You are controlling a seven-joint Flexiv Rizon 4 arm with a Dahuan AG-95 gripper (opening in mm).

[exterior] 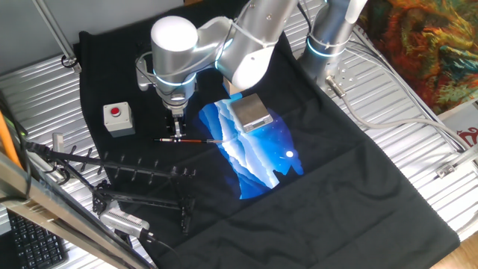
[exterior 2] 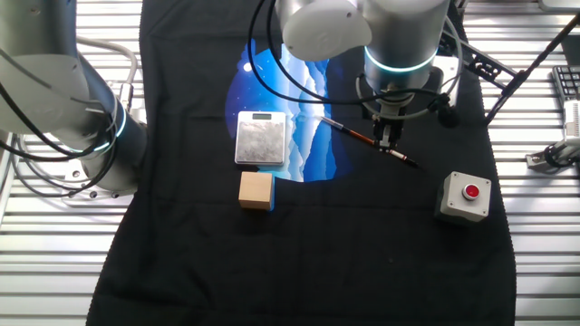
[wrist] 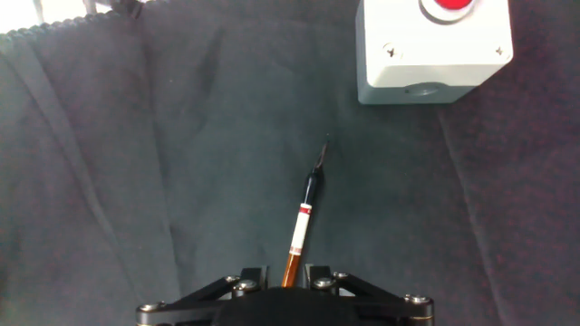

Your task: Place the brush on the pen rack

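Hand view shows you the brush (wrist: pixel 302 228) lying on the black cloth (wrist: pixel 181 163), running from between the fingers toward 12 o'clock, with the grey button box (wrist: pixel 435 54) off at 1 o'clock. Your gripper (exterior: pixel 177 133) straddles the red shaft, but you cannot tell whether the fingers already pinch it. Treat it as light, stiff and prone to roll: grip mid-shaft, gently, before heading to the pen rack (exterior: pixel 146 175).

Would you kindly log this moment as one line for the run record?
phase: grasp | gripper: straddling brush, closure unclear | brush: on cloth | pen rack: no brush yet
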